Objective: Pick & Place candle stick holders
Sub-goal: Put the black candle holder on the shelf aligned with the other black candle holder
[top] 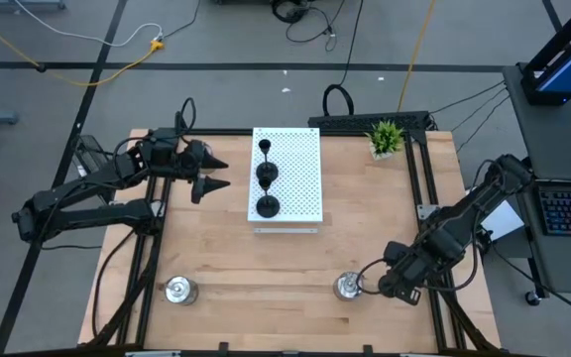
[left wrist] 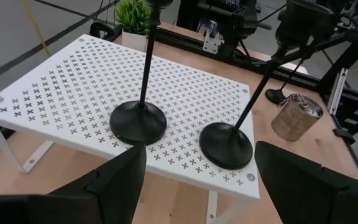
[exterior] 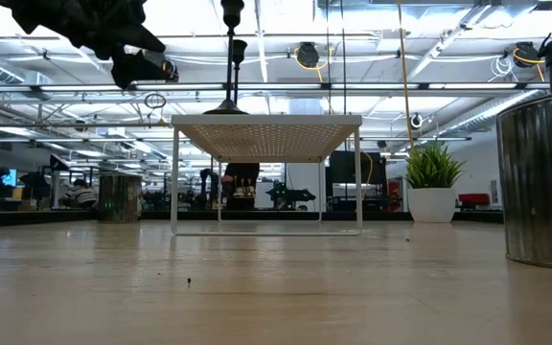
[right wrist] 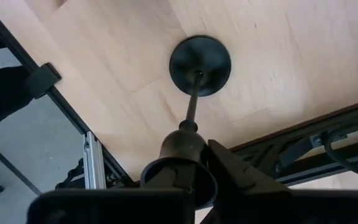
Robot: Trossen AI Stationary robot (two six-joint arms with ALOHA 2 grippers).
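So over on the left we've got the left gripper (top: 221,171) hanging just beside the white board (top: 300,188) with its fingers spread and nothing in them, and a silver holder (top: 178,290) sits on the table near the front edge. On the board, two black candle holders (top: 266,176) stand upright in a row. Further right, a second silver holder (top: 347,287) sits on the wood, and next to it the right gripper (top: 393,281) is clamped on the cup of a third black holder (right wrist: 199,59).
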